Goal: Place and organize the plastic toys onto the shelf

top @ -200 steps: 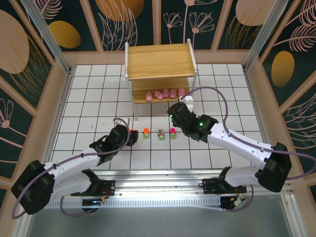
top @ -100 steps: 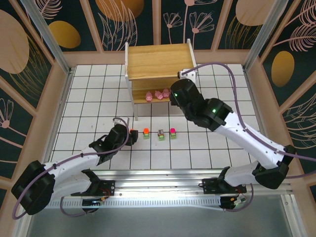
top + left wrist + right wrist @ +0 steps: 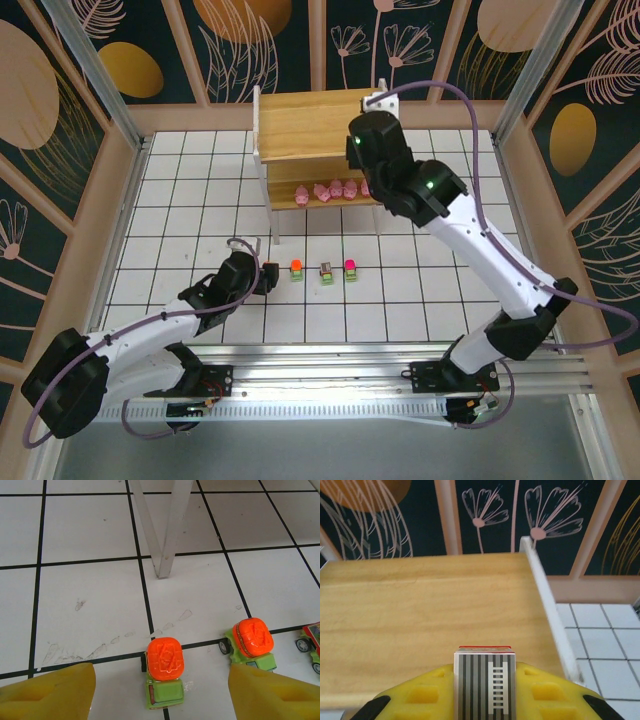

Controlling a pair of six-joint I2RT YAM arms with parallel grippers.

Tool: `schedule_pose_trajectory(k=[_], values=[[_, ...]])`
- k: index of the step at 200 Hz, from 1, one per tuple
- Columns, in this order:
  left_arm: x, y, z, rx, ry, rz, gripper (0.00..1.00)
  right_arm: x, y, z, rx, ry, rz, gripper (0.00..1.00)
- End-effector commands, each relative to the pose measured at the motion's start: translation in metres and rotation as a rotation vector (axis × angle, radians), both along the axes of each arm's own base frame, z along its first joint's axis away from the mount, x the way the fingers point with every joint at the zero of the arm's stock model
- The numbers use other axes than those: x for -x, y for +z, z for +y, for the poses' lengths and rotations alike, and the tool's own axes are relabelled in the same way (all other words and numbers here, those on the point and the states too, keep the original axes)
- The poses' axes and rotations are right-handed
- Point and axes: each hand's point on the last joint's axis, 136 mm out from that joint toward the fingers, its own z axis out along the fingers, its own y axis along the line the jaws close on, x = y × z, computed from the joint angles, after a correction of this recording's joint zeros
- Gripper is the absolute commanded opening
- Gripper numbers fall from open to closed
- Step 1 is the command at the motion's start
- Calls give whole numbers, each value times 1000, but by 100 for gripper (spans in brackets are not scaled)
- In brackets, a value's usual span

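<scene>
One orange-topped toy [image 3: 164, 664] lies between left hand's [image 3: 161, 681] jaws

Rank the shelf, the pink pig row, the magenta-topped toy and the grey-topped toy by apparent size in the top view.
Largest: shelf.
Then pink pig row.
Smallest: magenta-topped toy and grey-topped toy, alike.

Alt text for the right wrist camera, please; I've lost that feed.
The right gripper, shut on a toy with a grey striped, ladder-marked top, hovers over the near edge of the bare wooden top of the shelf. A white side rail runs along the right, with a flower-patterned wall behind.
</scene>
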Motion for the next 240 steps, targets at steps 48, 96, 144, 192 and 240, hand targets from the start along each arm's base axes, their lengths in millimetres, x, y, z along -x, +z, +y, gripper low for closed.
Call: schedule_pose_trajectory(k=[48, 96, 144, 192, 240], values=[[1, 2, 2, 22, 6, -10, 71, -40, 5, -9, 43, -46, -8, 14], [1, 2, 2, 24, 4, -11, 71, -52, -6, -11, 49, -51, 20, 14], [1, 2, 2, 26, 4, -13, 71, -57, -18, -17, 56, -57, 50, 14], [1, 2, 2, 25, 5, -12, 71, -61, -29, -24, 50, -63, 76, 15], [1, 2, 2, 25, 4, -12, 71, -64, -42, -22, 49, -49, 108, 16]])
